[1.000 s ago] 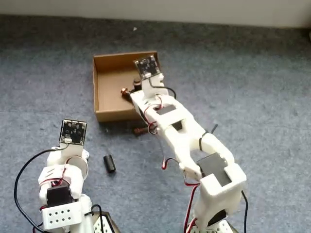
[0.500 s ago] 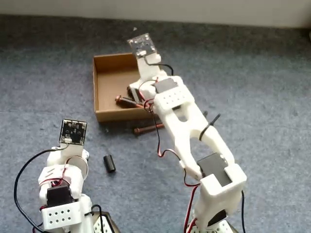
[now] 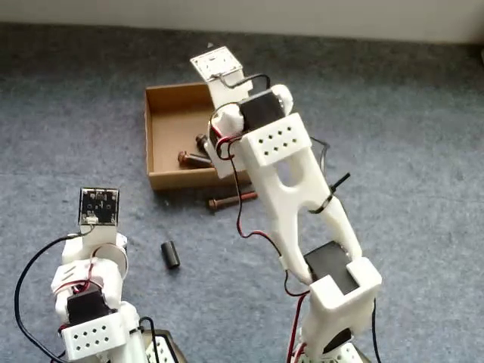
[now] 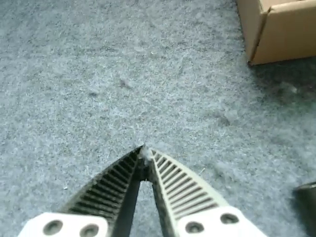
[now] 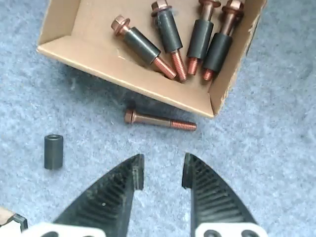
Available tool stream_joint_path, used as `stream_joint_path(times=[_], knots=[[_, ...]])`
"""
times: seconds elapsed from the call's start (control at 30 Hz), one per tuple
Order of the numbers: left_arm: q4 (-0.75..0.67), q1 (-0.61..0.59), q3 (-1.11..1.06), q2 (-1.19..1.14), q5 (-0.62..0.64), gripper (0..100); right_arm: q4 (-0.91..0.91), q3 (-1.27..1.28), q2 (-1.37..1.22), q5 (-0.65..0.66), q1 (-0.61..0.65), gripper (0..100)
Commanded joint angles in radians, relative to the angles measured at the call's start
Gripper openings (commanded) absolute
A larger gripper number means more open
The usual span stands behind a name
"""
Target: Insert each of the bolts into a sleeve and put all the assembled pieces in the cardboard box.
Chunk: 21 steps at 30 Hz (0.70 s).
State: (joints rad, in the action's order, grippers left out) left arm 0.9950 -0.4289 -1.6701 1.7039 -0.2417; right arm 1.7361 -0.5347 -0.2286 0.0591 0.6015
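The right arm (image 3: 276, 140) stood high over the cardboard box (image 3: 149, 136), the right gripper (image 5: 162, 164) released and empty. I'd guess a drop had just been made, with four assembled pieces (image 5: 143, 45) lying inside. The left gripper (image 4: 143, 152) waited, clenched on nothing. One bolt (image 5: 159, 120) and one sleeve (image 5: 53, 151) lay loose outside the box. A second earlier that arm was down in the box.

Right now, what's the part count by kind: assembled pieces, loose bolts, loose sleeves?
assembled pieces, in the cardboard box: 4
loose bolt, outside the box: 1
loose sleeve, outside the box: 1
Total: 6
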Motion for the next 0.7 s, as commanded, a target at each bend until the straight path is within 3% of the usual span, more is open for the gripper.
stream_joint_path(times=[0.0,0.23,0.4,0.5,0.67], knots=[[-0.018,-0.041,0.050,0.010,-0.003,1,0.027,0.084,0.139,0.012,0.021,12.0],[-0.017,-0.150,0.084,0.010,0.000,1,-0.082,0.483,0.438,0.005,0.179,12.0],[-0.014,-0.213,0.097,0.010,0.000,1,-0.429,0.858,0.558,0.002,0.225,12.1],[-0.017,-0.231,0.097,0.010,0.000,1,-0.644,1.041,0.572,-0.080,0.249,12.3],[-0.017,-0.231,0.097,0.010,0.000,1,-0.794,1.155,0.570,-0.115,0.320,12.4]])
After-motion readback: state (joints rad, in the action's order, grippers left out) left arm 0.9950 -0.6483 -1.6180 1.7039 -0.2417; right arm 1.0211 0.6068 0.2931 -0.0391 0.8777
